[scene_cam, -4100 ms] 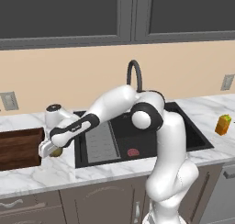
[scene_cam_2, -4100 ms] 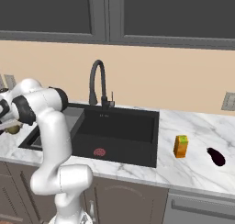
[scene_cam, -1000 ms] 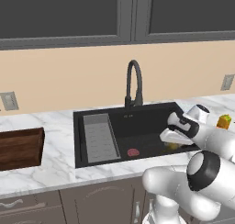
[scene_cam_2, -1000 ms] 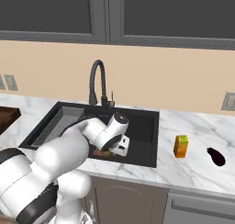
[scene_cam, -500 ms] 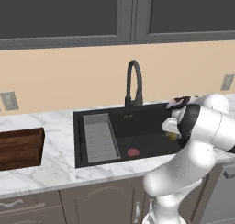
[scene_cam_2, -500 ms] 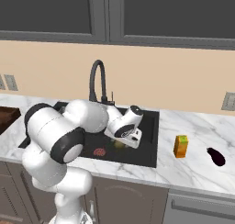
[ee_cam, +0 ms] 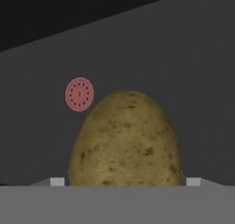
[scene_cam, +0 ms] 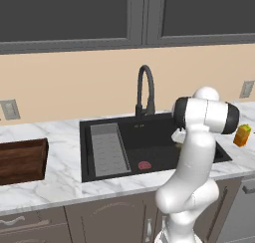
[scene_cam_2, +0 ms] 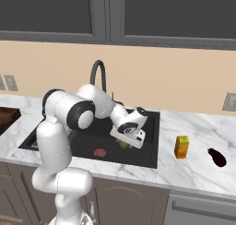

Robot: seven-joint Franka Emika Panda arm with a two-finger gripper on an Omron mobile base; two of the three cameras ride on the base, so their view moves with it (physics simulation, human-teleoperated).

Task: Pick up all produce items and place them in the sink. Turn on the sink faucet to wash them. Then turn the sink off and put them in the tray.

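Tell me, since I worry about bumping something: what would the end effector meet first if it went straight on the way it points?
Probably the potato, which sits right between the open end effector fingertips. Behind it is the black sink floor with its red drain disc; depth is unclear.

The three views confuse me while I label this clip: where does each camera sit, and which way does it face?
Left base view: behind the arm's left, facing the sink and faucet; the arm rises at lower right.
Right base view: behind the arm's right, facing the same sink; the arm rises at lower left, tool over the basin.
Hand view: on the hand, looking along the tool at the potato and the drain.
Shared: all three show the red drain.
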